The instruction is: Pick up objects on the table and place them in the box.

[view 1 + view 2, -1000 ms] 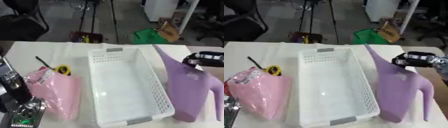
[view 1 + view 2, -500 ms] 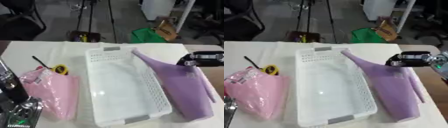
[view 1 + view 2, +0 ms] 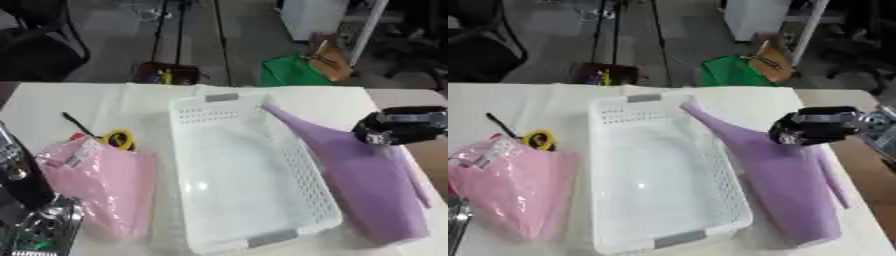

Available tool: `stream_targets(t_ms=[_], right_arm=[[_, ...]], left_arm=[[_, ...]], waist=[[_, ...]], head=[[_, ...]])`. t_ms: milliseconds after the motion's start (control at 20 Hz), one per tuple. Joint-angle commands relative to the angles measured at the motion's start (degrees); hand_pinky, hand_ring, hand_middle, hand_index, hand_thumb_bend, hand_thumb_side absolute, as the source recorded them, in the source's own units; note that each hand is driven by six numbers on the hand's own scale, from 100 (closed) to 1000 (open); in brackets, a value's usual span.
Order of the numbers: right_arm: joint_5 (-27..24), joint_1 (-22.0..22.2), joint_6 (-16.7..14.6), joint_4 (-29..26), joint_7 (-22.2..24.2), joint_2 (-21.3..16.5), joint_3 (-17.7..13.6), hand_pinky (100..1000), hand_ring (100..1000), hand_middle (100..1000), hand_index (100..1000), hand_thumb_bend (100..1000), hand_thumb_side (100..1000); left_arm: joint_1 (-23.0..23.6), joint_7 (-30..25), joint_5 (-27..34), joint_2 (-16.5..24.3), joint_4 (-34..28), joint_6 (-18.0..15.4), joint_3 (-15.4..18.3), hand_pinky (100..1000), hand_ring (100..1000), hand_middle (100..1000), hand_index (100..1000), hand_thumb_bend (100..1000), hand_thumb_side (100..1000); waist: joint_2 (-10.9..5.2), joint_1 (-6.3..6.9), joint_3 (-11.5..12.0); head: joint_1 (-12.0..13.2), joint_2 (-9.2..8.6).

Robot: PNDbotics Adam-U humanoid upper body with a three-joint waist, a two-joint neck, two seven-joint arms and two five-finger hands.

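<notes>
Beside the box (image 3: 249, 170), right hand (image 3: 815, 126) grips the purple can (image 3: 785, 175); left hand (image 3: 39, 227) unclear.

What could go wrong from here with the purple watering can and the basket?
The purple watering can leans with its spout over the white basket rim, so it may catch the wall and shove or tip the basket. The right hand sits at its upper part; whether it grips is unclear, so the can could swing or slip.
</notes>
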Motion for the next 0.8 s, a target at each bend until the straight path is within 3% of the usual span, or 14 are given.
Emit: stream_targets(t_ms=[50, 100, 150, 200, 250, 300, 550, 600, 800], right_arm=[[5.26, -1.78, -18.16, 4.01, 13.56, -1.25, -1.92, 605, 607, 591, 770, 145, 772], [7.15, -2.09, -20.19, 5.32, 13.56, -0.91, -2.2, 602, 605, 590, 766, 212, 606], [9.7, -2.37, -22.38, 6.97, 13.56, -0.6, -2.55, 602, 605, 590, 766, 212, 606], [12.12, -2.74, -24.03, 8.68, 13.56, -0.09, -3.13, 600, 605, 590, 766, 223, 549], [14.19, -3.19, -24.84, 10.19, 13.56, 0.57, -3.74, 600, 605, 590, 766, 223, 549], [15.83, -3.61, -25.24, 11.42, 13.56, 1.22, -4.28, 597, 601, 584, 762, 229, 488], [20.36, -4.98, -25.61, 15.08, 13.56, 3.32, -6.04, 594, 597, 581, 761, 230, 452], [20.84, -5.09, -25.61, 15.5, 13.56, 3.53, -6.24, 585, 588, 571, 761, 227, 353], [22.32, -5.38, -25.62, 17.0, 13.56, 4.32, -6.97, 574, 575, 544, 726, 208, 325]], left_arm=[[-0.97, -0.11, 0.21, 0.07, -0.69, -0.04, -0.18, 703, 649, 728, 751, 100, 980], [-0.97, -0.09, 0.24, 0.08, -0.69, -0.03, -0.18, 701, 649, 728, 751, 100, 980], [-0.96, -0.06, 0.28, 0.09, -0.69, 0.0, -0.18, 701, 649, 728, 751, 100, 980], [-0.96, -0.03, 0.31, 0.09, -0.69, 0.02, -0.19, 700, 649, 728, 751, 100, 980], [-0.96, 0.0, 0.34, 0.07, -0.69, 0.03, -0.2, 700, 649, 728, 751, 100, 980], [-0.95, 0.01, 0.36, 0.06, -0.69, 0.03, -0.22, 699, 649, 729, 751, 100, 981], [-0.94, 0.06, 0.43, -0.01, -0.69, 0.03, -0.25, 698, 649, 729, 751, 100, 981], [-0.93, 0.08, 0.44, -0.01, -0.69, 0.03, -0.25, 695, 649, 729, 751, 100, 981], [-0.89, 0.17, 0.53, -0.05, -0.69, 0.05, -0.32, 692, 649, 730, 751, 100, 980]], waist=[[-1.19, 0.12, -0.13], [-1.14, 0.13, -0.12], [-1.09, 0.15, -0.13], [-1.05, 0.17, -0.15], [-1.03, 0.2, -0.19], [-1.01, 0.22, -0.22], [-0.95, 0.28, -0.26], [-0.91, 0.28, -0.26], [-0.73, 0.27, -0.27]], head=[[-0.29, -0.6], [-0.32, -0.65], [-0.35, -0.68], [-0.38, -0.74], [-0.38, -0.78], [-0.36, -0.82], [-0.37, -0.98], [-0.4, -1.02], [-0.52, -1.2]])
